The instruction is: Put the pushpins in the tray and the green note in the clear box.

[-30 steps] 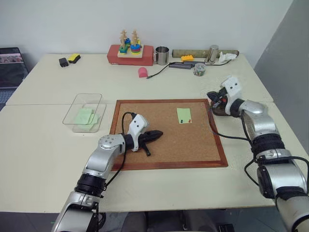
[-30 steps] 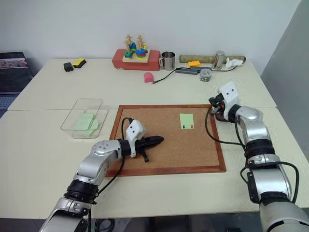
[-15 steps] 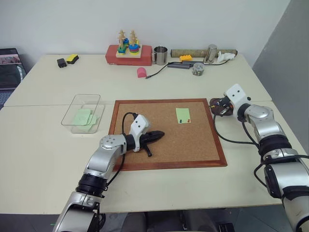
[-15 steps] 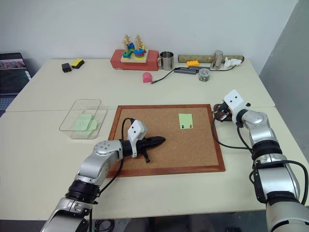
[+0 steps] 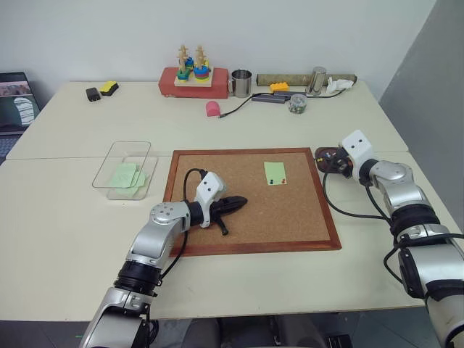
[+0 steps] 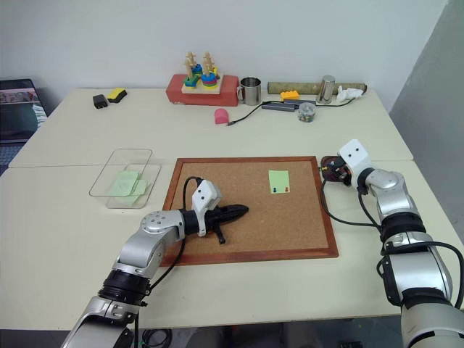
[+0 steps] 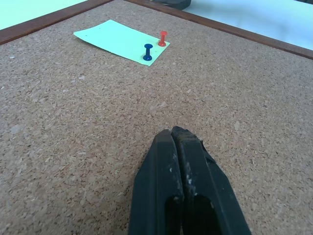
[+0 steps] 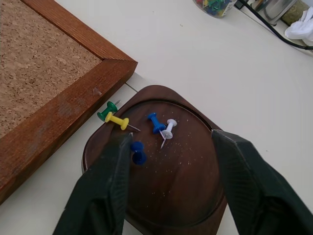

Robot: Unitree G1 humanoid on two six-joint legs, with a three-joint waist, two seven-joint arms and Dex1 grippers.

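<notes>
The green note (image 5: 275, 172) lies on the cork board (image 5: 217, 239), held there by a blue pushpin (image 7: 148, 51) and a red pushpin (image 7: 163, 37). Just off the board's far right corner sits the brown tray (image 8: 166, 196), with several pushpins (image 8: 156, 122) in green, yellow, blue and white inside it. My right gripper (image 8: 171, 141) hangs open just above the tray, gripping nothing. My left gripper (image 7: 172, 133) is shut and empty, low over the board, left of the note. The clear box (image 5: 127, 143) stands left of the board with pale green slips in it.
Along the table's far edge are a red block with a ring-stacker toy (image 5: 193, 76), a steel cup (image 5: 242, 83), a pink object (image 5: 213, 109), a black cable (image 5: 239, 107) and a small jar of pins (image 5: 296, 104). A laptop (image 5: 16, 109) stands at the far left.
My right hand has shifted a little to the right and down over the tray, and its fingers now stand apart. The left arm has kept still.
</notes>
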